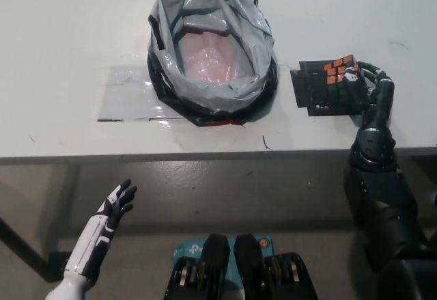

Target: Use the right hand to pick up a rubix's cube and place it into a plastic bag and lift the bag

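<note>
- White left hand point(117, 203): lower left of view, below table edge, over grey floor; fingers spread, nothing held, resting.
- Black right arm: enters from bottom right, reaches up over front edge of white table point(61, 33).
- Black right hand point(363, 89): on table at right side, fingers curled round multicoloured Rubik's cube point(340, 79), clamped on it. Fingers wrap cube's right and near sides.
- Cube: tilted, orange face w/ dark grid lines turned up and toward camera. Sits over dark square mat point(313, 89) w/ grid pattern; cannot tell if cube's underside touches mat or is just clear of it.
- Mat: lies flat on table, just right of bag, partly covered by cube and hand.
- Grey plastic bag point(212, 47): upright on table centre, mouth wide open, crumpled rim rolled out, pinkish interior visible. Black material shows round bag's base. Bag apart from cube, to cube's left.
- Clear plastic sheet point(126, 95): flat on table, left of bag, touching bag's base.
</note>
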Robot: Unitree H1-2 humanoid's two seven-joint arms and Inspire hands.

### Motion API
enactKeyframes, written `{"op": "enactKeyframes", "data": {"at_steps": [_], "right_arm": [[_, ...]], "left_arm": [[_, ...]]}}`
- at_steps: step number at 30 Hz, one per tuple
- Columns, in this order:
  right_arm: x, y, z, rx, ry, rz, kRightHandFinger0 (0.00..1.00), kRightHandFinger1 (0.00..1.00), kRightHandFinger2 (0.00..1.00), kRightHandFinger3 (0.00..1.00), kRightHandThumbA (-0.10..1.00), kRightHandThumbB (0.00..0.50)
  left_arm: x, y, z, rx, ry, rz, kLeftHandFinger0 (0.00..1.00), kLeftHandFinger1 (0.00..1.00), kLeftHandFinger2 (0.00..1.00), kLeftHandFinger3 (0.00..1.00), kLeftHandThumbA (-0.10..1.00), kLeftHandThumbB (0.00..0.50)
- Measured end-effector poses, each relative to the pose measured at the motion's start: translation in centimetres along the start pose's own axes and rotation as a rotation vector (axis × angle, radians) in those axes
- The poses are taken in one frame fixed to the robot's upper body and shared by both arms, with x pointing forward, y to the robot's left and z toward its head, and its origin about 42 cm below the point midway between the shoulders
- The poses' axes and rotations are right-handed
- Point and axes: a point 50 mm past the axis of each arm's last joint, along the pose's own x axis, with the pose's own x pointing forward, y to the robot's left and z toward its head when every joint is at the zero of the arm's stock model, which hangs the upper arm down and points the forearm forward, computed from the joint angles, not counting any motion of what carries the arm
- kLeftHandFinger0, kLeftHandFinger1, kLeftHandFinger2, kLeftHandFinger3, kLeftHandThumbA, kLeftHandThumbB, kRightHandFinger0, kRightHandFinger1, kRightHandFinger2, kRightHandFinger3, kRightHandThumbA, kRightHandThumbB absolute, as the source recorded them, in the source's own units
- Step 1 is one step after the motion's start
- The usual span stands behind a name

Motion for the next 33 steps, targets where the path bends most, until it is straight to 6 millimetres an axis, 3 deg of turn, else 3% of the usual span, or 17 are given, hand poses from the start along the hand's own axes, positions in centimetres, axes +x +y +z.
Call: {"op": "enactKeyframes", "data": {"at_steps": [8,13,14,16,18,19,25,26,30,33], "right_arm": [[0.0,0.1,-0.2,-0.005,-0.016,0.006,0.00,0.27,0.67,0.75,-0.10,0.236],[0.0,0.1,0.3,0.064,-0.016,0.002,0.00,0.27,0.66,0.70,-0.10,0.210],[-0.1,0.3,0.7,0.092,-0.021,0.004,0.00,0.27,0.68,0.71,-0.10,0.201],[-0.1,0.6,1.7,0.148,-0.041,0.011,0.00,0.33,0.82,0.77,-0.10,0.190],[-0.2,0.8,2.2,0.176,-0.053,0.015,0.00,0.36,0.85,0.80,-0.10,0.197],[-0.5,1.3,4.2,0.248,-0.093,0.030,0.00,0.38,0.86,0.81,-0.10,0.216],[-1.4,1.8,9.0,0.415,-0.185,0.077,0.00,0.37,0.87,0.82,-0.10,0.206],[-1.5,1.7,9.6,0.432,-0.195,0.084,0.00,0.36,0.86,0.85,-0.10,0.231],[-1.9,1.8,13.0,0.504,-0.235,0.125,0.00,0.22,0.73,0.81,-0.10,0.237],[-2.0,2.4,14.5,0.527,-0.236,0.149,0.00,0.18,0.69,0.87,-0.10,0.212]], "left_arm": [[0.0,0.1,0.0,0.001,-0.001,0.003,1.00,1.00,1.00,1.00,1.00,0.240],[0.0,0.1,0.0,0.001,-0.001,0.004,1.00,1.00,1.00,1.00,1.00,0.224],[0.0,0.1,0.0,0.001,-0.001,0.004,1.00,1.00,1.00,1.00,1.00,0.223],[0.0,0.1,0.0,0.001,-0.001,0.004,1.00,1.00,1.00,1.00,1.00,0.222],[0.0,0.1,0.0,0.001,-0.001,0.005,1.00,1.00,1.00,1.00,1.00,0.219],[0.0,0.1,0.0,0.000,0.000,0.005,1.00,1.00,1.00,1.00,1.00,0.218],[0.0,0.1,0.0,0.001,0.000,0.005,1.00,1.00,1.00,1.00,1.00,0.213],[0.0,0.1,0.0,0.001,0.000,0.005,1.00,1.00,1.00,1.00,1.00,0.205],[0.0,0.1,0.0,0.000,0.001,0.005,1.00,1.00,1.00,1.00,1.00,0.205],[-0.1,0.1,0.0,0.001,0.001,0.005,1.00,1.00,1.00,1.00,1.00,0.209]]}}
